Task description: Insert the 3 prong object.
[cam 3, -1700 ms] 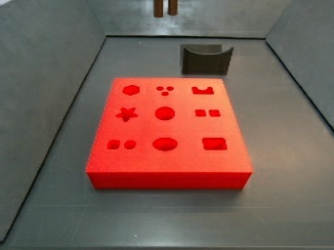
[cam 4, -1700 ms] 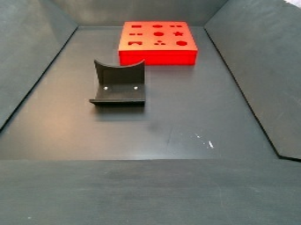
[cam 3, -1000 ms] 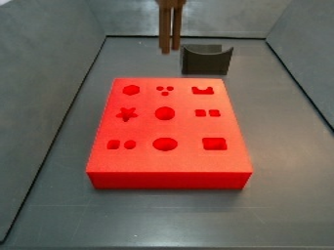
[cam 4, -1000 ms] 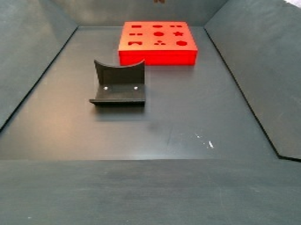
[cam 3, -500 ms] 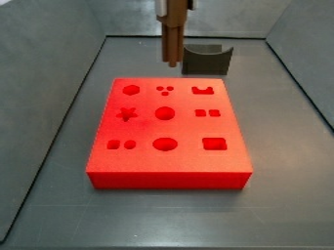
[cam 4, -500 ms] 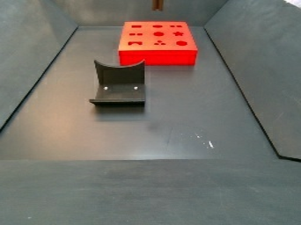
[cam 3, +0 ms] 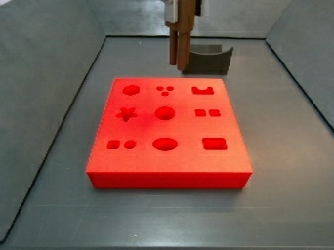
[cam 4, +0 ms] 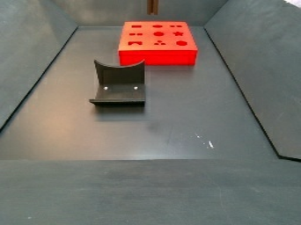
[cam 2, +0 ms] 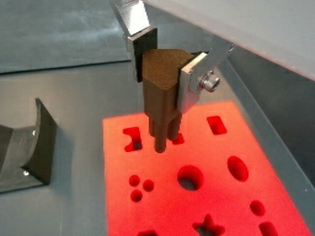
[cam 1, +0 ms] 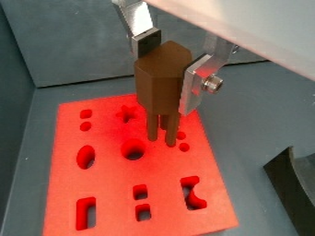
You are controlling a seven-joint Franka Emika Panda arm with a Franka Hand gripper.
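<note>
In a side view the dark table [cam 4: 165, 132] is seen bare in its near part. Farther back, on the left, the fixture [cam 4: 119, 83] stands upright on its base plate. Beyond it, toward the far end, a red block [cam 4: 159, 43] with shaped holes lies flat on the table.

In another side view the red block [cam 3: 167, 132] is shown with three rows of holes, among them a hexagon, a star, circles, squares and a group of three small dots. The fixture [cam 3: 206, 58] is seen just past its far edge.

The end effector [cam 1: 169, 57] is held above the red block [cam 1: 123, 194], its silver fingers [cam 1: 197, 79] closed on the 3 prong object [cam 1: 157, 88]. This brown piece is held upright, its thin prongs pointing down, clear of the surface. In both wrist views the piece [cam 2: 160, 92] is seen clamped between the plates. No writing or labels can be read on anything.
</note>
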